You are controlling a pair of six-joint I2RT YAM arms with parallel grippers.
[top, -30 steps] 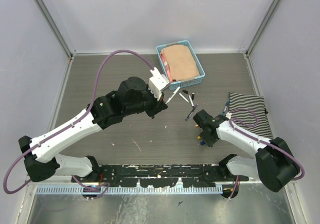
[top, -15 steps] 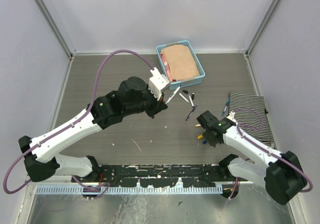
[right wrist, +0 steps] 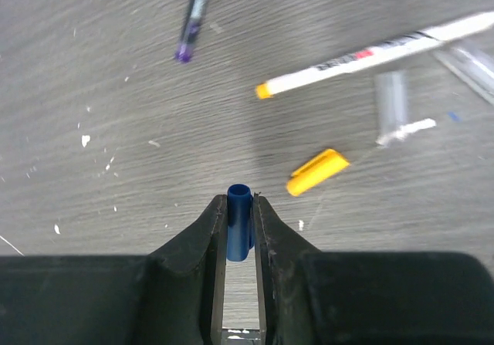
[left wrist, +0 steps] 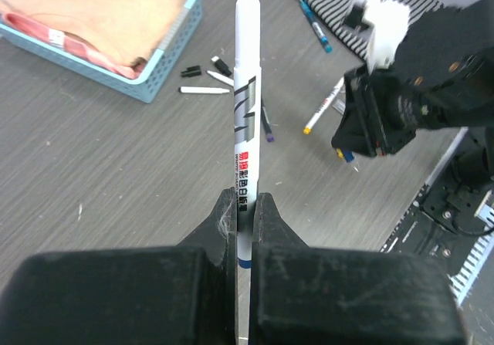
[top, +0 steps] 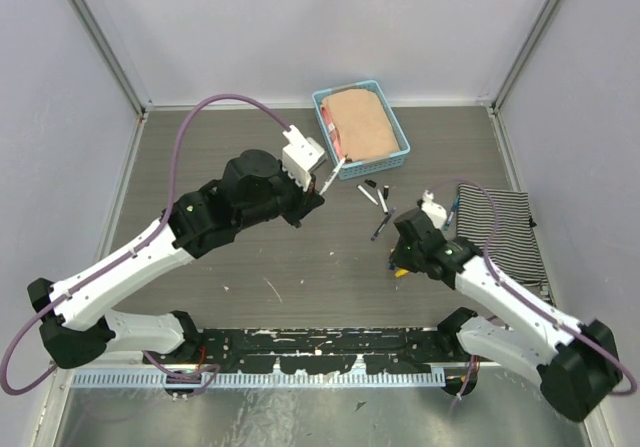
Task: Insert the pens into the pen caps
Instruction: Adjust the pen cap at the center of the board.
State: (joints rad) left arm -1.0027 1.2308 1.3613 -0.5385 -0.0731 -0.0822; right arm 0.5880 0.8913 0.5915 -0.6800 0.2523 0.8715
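Observation:
My left gripper (left wrist: 245,206) is shut on a white pen (left wrist: 247,121) that sticks straight out past the fingertips. In the top view this gripper (top: 315,195) holds the pen (top: 336,170) above the table, just in front of the basket. My right gripper (right wrist: 238,220) is shut on a blue pen cap (right wrist: 238,218), open end outward, held above the table. In the top view the right gripper (top: 401,257) is right of centre. On the table lie a yellow cap (right wrist: 316,172), a white pen with an orange tip (right wrist: 370,52), a dark purple-tipped pen (right wrist: 194,13) and a clear cap (right wrist: 392,98).
A blue basket (top: 322,107) holding a tan cloth stands at the back. A striped cloth (top: 505,227) lies at the right with a blue pen (top: 453,210) at its edge. A white pen (top: 372,195) and a black cap (top: 370,183) lie near the basket.
My left gripper has moved back and left with the white pen. My right gripper has swung up from the table with the blue cap and now points mostly down at the table.

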